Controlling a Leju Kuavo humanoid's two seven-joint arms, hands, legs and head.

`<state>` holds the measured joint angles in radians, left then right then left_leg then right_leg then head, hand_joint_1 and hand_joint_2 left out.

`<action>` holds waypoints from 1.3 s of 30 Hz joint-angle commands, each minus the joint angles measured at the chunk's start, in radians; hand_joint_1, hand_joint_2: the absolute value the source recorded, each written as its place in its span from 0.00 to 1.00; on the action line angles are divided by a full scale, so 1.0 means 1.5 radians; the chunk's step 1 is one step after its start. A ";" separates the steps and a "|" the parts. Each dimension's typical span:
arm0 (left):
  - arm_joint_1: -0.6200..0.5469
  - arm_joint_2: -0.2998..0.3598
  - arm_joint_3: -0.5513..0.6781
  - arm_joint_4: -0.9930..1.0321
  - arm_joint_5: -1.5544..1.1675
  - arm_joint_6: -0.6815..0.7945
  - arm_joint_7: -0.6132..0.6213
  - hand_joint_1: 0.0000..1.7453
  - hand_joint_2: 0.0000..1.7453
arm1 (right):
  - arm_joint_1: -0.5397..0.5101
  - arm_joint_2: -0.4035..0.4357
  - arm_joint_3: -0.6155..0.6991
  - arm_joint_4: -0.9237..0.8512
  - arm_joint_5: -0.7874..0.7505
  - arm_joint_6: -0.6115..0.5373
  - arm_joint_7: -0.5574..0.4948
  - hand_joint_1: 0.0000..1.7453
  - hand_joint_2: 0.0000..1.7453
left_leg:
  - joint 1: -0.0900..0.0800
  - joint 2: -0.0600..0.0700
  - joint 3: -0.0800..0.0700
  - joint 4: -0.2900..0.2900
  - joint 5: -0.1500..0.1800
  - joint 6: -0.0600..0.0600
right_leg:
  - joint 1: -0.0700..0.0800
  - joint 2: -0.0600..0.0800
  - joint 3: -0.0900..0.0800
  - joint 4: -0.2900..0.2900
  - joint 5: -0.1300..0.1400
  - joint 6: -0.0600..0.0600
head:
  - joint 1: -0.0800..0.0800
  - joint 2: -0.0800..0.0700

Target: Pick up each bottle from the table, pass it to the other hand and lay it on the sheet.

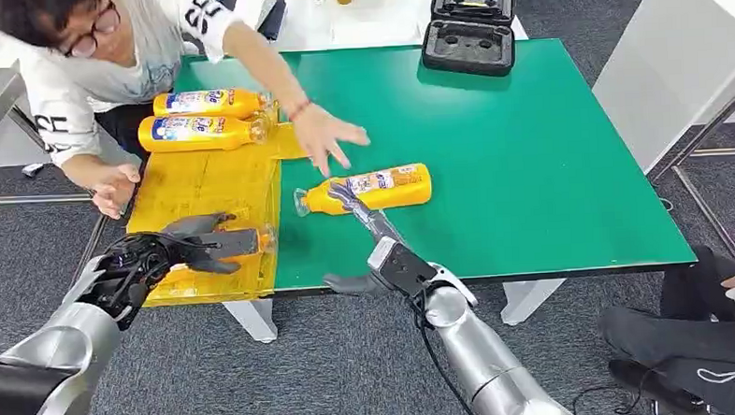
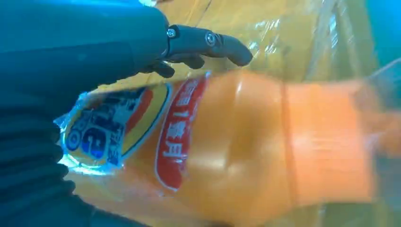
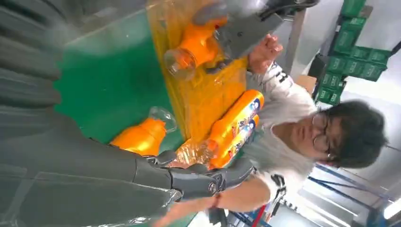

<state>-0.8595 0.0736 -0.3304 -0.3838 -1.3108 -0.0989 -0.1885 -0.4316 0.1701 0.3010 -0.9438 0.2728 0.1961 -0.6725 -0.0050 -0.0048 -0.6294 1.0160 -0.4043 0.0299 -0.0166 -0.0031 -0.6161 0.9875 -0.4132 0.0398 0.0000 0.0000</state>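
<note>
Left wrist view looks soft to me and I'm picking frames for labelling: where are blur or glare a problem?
Left wrist view: the held bottle is smeared toward its neck, label still readable. Right wrist view: the right hand up close is blurred. Head view: sharp, slight glare on the yellow sheet.

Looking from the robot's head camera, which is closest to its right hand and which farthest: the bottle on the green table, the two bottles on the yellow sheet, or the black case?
From the right hand:
1. Bottle on the green table, right at the fingers.
2. Two bottles on the yellow sheet, far left.
3. Black case, at the table's far edge.
</note>
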 commanded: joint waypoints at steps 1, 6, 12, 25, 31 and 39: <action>-0.040 -0.005 0.001 0.006 0.020 0.013 -0.008 0.00 0.00 | -0.023 -0.010 -0.001 0.049 0.010 -0.003 0.012 0.00 1.00 | 0.002 0.000 0.002 0.001 -0.001 -0.001 | 0.002 0.000 0.003 0.000 -0.001 -0.001 | 0.000 0.000; -0.039 -0.003 -0.002 0.006 0.023 0.012 -0.009 0.00 0.00 | -0.026 -0.008 -0.003 0.053 0.011 -0.004 0.015 0.00 1.00 | 0.001 0.000 0.001 0.000 -0.001 -0.001 | 0.001 0.000 0.002 0.000 -0.001 -0.001 | -0.001 0.000; -0.048 0.001 -0.013 0.009 0.027 -0.005 -0.028 0.00 0.00 | -0.019 -0.013 -0.009 0.048 0.012 -0.009 0.019 0.00 1.00 | 0.001 0.000 0.001 0.001 -0.001 -0.001 | 0.001 0.000 0.002 0.000 -0.001 -0.001 | 0.000 0.000; 0.002 -0.054 0.129 -0.083 0.199 0.208 -0.047 0.00 0.00 | 0.019 -0.039 -0.008 -0.046 0.053 -0.026 0.061 0.00 1.00 | 0.001 -0.001 0.001 0.000 -0.001 -0.001 | 0.001 -0.001 0.002 0.000 -0.001 -0.001 | -0.001 0.000; 0.166 -0.083 0.201 -0.272 0.437 0.244 -0.179 0.00 1.00 | -0.068 -0.112 -0.017 -0.083 0.102 -0.044 0.181 0.00 1.00 | -0.001 0.001 0.002 -0.001 -0.001 0.000 | -0.001 0.001 0.002 -0.001 0.000 0.000 | -0.001 0.000; 0.207 -0.092 0.191 -0.337 0.614 0.252 -0.258 0.00 1.00 | -0.219 -0.164 0.041 0.028 0.114 -0.005 0.244 0.00 1.00 | 0.000 0.001 0.001 0.001 -0.002 -0.001 | 0.000 0.001 0.002 0.000 -0.001 -0.001 | 0.000 0.000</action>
<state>-0.6079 -0.0313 -0.0911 -0.7688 -0.5648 0.2712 -0.4922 -0.5137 0.0225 0.2811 -1.0689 0.4311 0.1408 -0.3753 -0.0069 -0.0044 -0.6296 1.0162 -0.4047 0.0305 -0.0181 -0.0024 -0.6163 0.9869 -0.4130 0.0402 -0.0004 0.0000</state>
